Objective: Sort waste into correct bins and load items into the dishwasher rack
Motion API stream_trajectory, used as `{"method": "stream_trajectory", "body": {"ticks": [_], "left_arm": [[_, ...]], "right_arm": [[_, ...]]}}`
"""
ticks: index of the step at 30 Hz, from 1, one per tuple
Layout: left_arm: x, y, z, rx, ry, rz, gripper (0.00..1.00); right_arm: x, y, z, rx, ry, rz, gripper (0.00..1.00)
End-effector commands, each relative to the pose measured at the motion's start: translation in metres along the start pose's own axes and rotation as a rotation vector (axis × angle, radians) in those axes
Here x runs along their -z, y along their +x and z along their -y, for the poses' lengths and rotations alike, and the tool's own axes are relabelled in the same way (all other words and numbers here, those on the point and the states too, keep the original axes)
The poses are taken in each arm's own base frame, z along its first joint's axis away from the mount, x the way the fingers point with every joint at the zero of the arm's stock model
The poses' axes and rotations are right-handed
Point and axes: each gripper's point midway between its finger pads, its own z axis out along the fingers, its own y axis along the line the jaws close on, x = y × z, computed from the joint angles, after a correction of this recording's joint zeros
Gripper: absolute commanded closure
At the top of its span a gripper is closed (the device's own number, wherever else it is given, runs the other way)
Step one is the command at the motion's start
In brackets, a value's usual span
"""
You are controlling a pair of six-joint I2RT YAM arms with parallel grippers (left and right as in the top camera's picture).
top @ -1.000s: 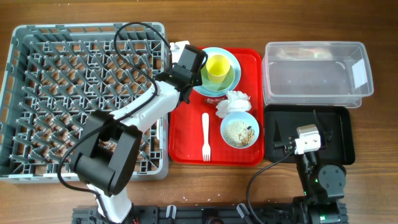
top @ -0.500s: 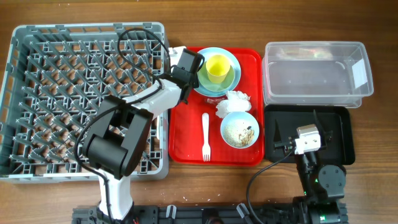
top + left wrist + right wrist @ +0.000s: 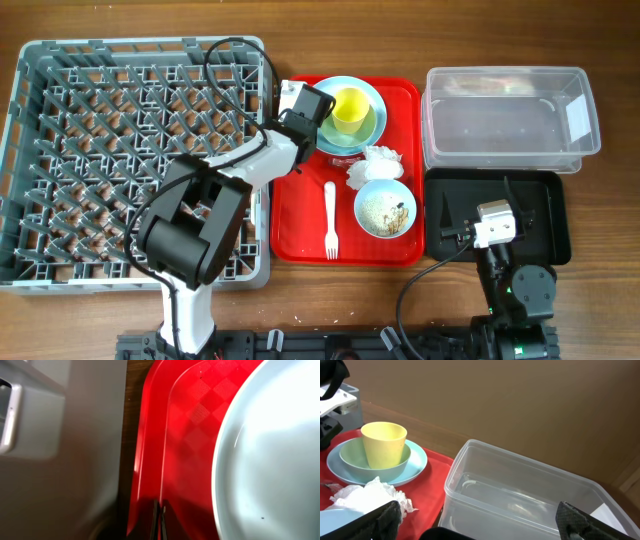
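Pale blue plate [image 3: 270, 460], yellow cup [image 3: 350, 106] stacked on it, at the far end of the red tray [image 3: 300, 220] on the worktop. It is rigid and glossy, probably slippery, so I would pinch its bare left rim. The left pincer [image 3: 318, 112] is beside that rim; it is shut. The right pincer [image 3: 480, 525] is spread wide. Since earlier, the left arm has folded nearer the tray.

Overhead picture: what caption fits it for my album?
Left end effector at the plate and yellow cup stacked on the red tray.
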Motion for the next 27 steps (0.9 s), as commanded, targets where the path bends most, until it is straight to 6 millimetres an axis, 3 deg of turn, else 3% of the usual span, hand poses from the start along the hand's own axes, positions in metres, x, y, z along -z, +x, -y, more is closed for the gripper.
{"method": "stream_trajectory", "body": {"ticks": [1, 11, 16, 18, 19, 21, 22, 24, 25, 27], "left_arm": [[-0.003, 0.004, -0.013, -0.068, -0.094, 0.009, 0.96], [-0.003, 0.004, -0.016, -0.103, -0.112, 0.009, 0.96], [0.011, -0.02, -0.007, -0.08, -0.093, 0.063, 0.96], [0.036, -0.046, 0.002, -0.062, -0.06, 0.125, 0.96], [0.065, -0.072, 0.006, -0.038, -0.03, 0.183, 0.96], [0.115, -0.101, -0.003, 0.001, 0.012, 0.244, 0.96], [0.139, -0.104, -0.013, 0.064, 0.079, 0.229, 0.96], [0.158, -0.092, -0.031, 0.193, 0.241, 0.102, 0.95], [0.166, -0.084, -0.048, 0.264, 0.323, 0.022, 0.82], [0.179, -0.076, -0.095, 0.378, 0.382, -0.052, 0.77]], "right_arm": [[0.0, -0.002, -0.001, 0.009, -0.005, 0.01, 0.0], [0.0, -0.002, -0.001, 0.008, -0.005, 0.01, 0.0], [0.0, -0.002, -0.001, 0.009, -0.005, 0.01, 0.0], [0.0, -0.002, -0.001, 0.009, -0.005, 0.01, 0.0], [0.0, -0.002, -0.001, 0.009, -0.005, 0.01, 0.0], [0.0, -0.002, -0.001, 0.008, -0.005, 0.01, 0.0], [0.0, -0.002, -0.001, 0.009, -0.005, 0.01, 0.0], [0.0, -0.002, 0.0, 0.009, -0.005, 0.01, 0.0], [0.0, -0.002, -0.001, 0.009, -0.005, 0.01, 0.0], [0.0, -0.002, -0.001, 0.009, -0.005, 0.01, 0.0]]}}
